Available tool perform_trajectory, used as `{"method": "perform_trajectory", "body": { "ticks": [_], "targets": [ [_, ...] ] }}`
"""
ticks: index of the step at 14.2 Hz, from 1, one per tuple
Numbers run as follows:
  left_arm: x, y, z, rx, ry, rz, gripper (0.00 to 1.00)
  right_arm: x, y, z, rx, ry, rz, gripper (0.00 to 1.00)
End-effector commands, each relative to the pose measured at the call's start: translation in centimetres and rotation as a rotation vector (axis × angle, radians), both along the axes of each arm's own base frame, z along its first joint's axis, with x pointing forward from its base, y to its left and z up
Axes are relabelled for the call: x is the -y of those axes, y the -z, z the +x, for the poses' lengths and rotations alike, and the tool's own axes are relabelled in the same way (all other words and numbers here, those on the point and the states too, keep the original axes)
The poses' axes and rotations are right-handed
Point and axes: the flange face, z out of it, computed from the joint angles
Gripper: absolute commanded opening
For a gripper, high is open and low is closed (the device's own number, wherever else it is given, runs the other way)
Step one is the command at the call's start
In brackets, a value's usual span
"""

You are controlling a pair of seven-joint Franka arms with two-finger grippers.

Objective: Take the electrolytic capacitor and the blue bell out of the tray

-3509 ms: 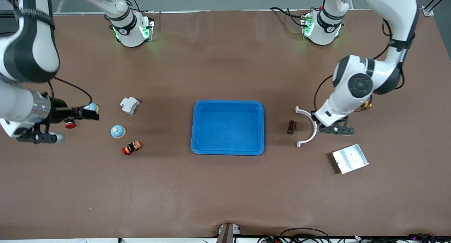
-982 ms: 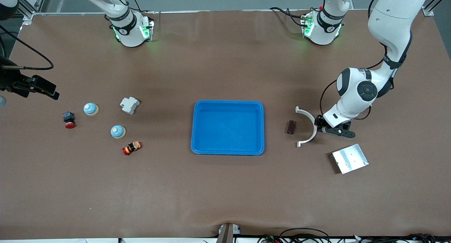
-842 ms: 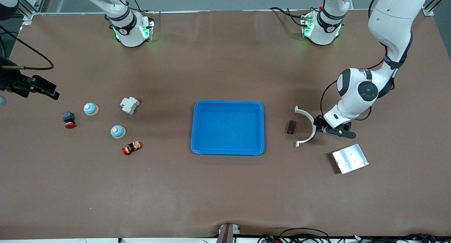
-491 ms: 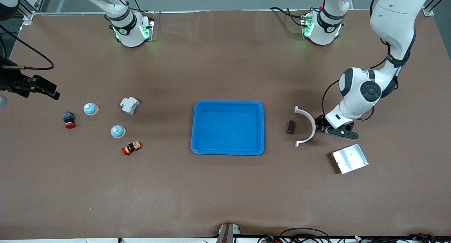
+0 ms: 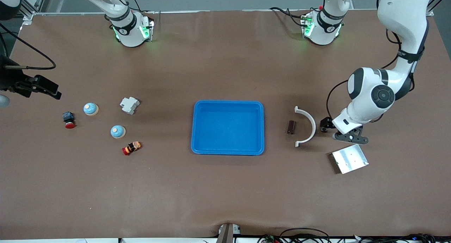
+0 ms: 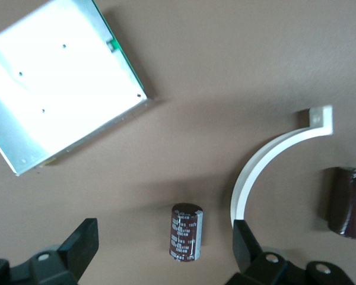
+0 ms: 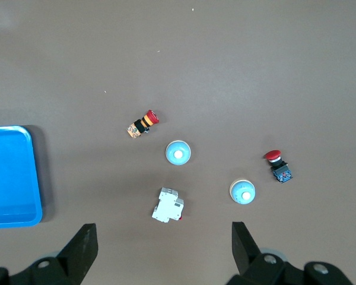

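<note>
The left pincer (image 6: 160,252) has drawn away from the white curved bracket (image 5: 307,126) toward the metal plate (image 5: 349,159); its fingers have spread apart.

A white curved bracket (image 5: 307,126) lies on the brown surface (image 5: 225,186) toward the left arm's end, and a shiny metal plate (image 5: 349,159) lies flat nearer the front camera than it. Toward the right arm's end sit a white breaker switch (image 5: 129,105), a push button with a red cap (image 5: 68,119) lying on its side, and a second, orange-and-black button with a red cap (image 5: 131,148), also on its side and nearest the front camera of the three. All of these lie well apart from one another.
</note>
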Motion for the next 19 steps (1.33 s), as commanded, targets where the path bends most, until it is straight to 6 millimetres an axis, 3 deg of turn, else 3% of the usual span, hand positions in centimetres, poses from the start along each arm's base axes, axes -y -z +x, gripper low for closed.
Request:
{"method": "perform_trajectory", "body": {
  "ticks": [1, 5, 10, 14, 19],
  "targets": [
    [1.5, -2.0, 0.5, 0.009, -0.005, -0.021, 1.0, 0.0, -0.5, -0.2, 0.005, -0.009, -0.005, 1.0],
    [4.2, -5.0, 1.0, 0.062, -0.01, -0.041, 1.0, 0.2, -0.7, -0.2, 0.009, -0.01, -0.017, 1.0],
    [4.1, -8.4, 2.4, 0.088, -0.069, -0.036, 1.0, 0.4, -1.0, -0.2, 0.015, -0.016, -0.031, 1.0],
    [3.7, -13.2, 3.1, 0.046, -0.09, -0.016, 1.0, 0.9, -1.8, -0.4, 0.017, -0.037, -0.03, 1.0],
    [3.2, -19.5, 2.3, 0.077, -0.161, -0.006, 1.0, 2.1, -2.0, -0.5, 0.017, -0.026, -0.022, 1.0]
  ]
}}
